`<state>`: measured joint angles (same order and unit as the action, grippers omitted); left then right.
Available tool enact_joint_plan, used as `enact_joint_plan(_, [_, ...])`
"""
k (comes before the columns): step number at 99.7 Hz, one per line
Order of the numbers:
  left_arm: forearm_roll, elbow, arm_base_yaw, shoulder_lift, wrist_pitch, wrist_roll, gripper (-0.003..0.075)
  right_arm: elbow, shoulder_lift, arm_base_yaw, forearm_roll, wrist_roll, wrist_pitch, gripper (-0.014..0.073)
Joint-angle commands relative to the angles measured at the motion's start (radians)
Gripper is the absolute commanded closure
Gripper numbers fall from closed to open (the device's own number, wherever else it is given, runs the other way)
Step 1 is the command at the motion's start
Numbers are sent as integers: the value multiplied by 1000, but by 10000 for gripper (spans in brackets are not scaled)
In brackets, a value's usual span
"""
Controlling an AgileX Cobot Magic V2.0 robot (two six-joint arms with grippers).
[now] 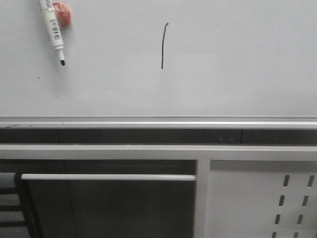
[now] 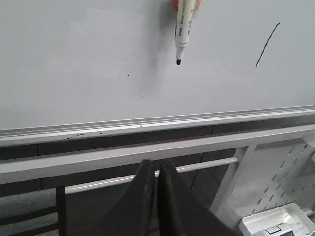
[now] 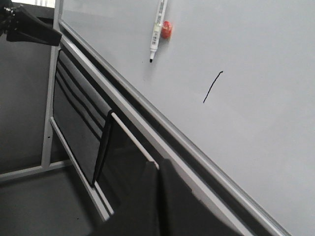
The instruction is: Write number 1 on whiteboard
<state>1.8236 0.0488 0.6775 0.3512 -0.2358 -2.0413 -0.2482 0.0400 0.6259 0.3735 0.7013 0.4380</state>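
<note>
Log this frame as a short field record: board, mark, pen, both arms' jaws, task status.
board: large pale grey-white whiteboard with a silver aluminium rail along its edge
mark: short thin black near-vertical stroke, the number 1, tiny hook at its top
pen: white-barrelled black-tipped marker, uncapped, on the board beside a small red round object, apart from the stroke
left gripper: jaws shut, holding nothing
right gripper: jaws shut, holding nothing
status: stroke drawn, pen not held

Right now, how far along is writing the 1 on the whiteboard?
Done: a thin black near-vertical stroke, the number 1, stands on the pale grey-white board. In hand: nothing; the left gripper and right gripper are shut and empty, and the uncapped white marker sits against the board. Left: apparently nothing.
</note>
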Motion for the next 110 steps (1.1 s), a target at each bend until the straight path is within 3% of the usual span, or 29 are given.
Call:
enact_joint_plan(1, [37,28,-1,4,-26,-9,738,-7,-9,-8,2,-2,-76,664])
enact_joint_plan(70, [37,28,-1,4,-26,-9,738,-4,-10,-8,11,-2,-72,665])
enact_joint_plan(84, [37,28,-1,4,-26,-9,738,-2,-10,-8,-121,-1,-72,665])
enact_joint_plan(95, [37,28,-1,4,-26,-9,738,35,-10,-10,-311,-19,-79,665])
enact_joint_plan(110, [37,27,-1,4,-26,-9,738,95,-10,-78,-388,-86,-102,665])
